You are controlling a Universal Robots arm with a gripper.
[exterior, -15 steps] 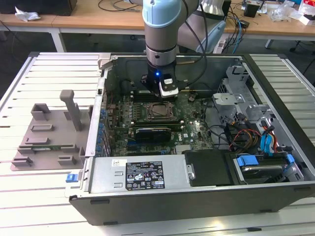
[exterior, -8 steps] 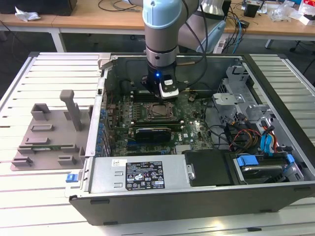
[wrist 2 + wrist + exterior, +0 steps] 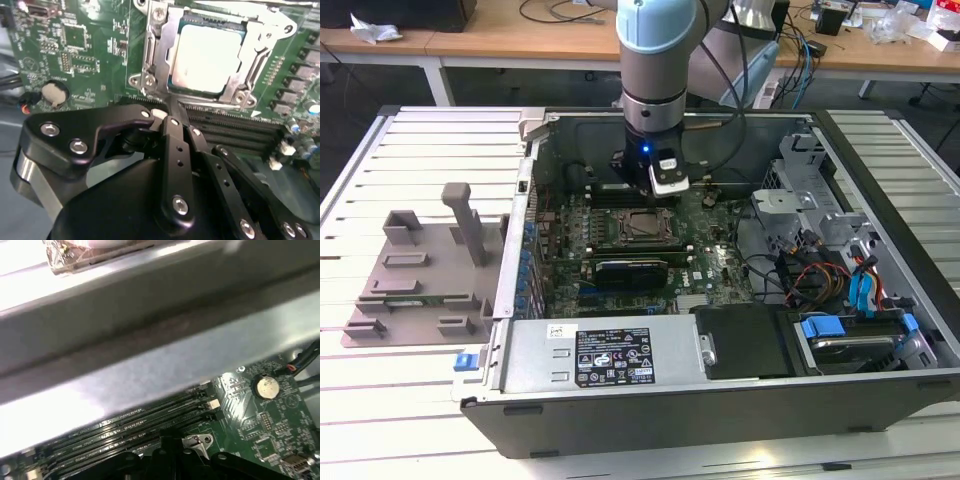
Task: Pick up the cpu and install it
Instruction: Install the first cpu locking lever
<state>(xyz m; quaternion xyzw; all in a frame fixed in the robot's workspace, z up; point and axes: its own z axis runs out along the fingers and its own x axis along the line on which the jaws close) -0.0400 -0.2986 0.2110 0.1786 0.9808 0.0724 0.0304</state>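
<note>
We are hovering our gripper (image 3: 172, 107) over the green board (image 3: 85, 45), fingers pressed together and holding nothing. The cpu (image 3: 207, 52) is already lying in its socket (image 3: 155, 55), so placement looks done, though the metal frame seems unlatched.

CPU (image 3: 207, 57): pale, satin metal lid, smooth. Socket frame (image 3: 155, 55) around it: bright stamped metal. Gripper (image 3: 172, 107), just beside the socket: matt black metal links, shiny steel screws. Motherboard (image 3: 90, 45) beneath the gripper: glossy green laminate. Fixture plate (image 3: 420, 270), well apart from the gripper: matt grey plastic
</note>
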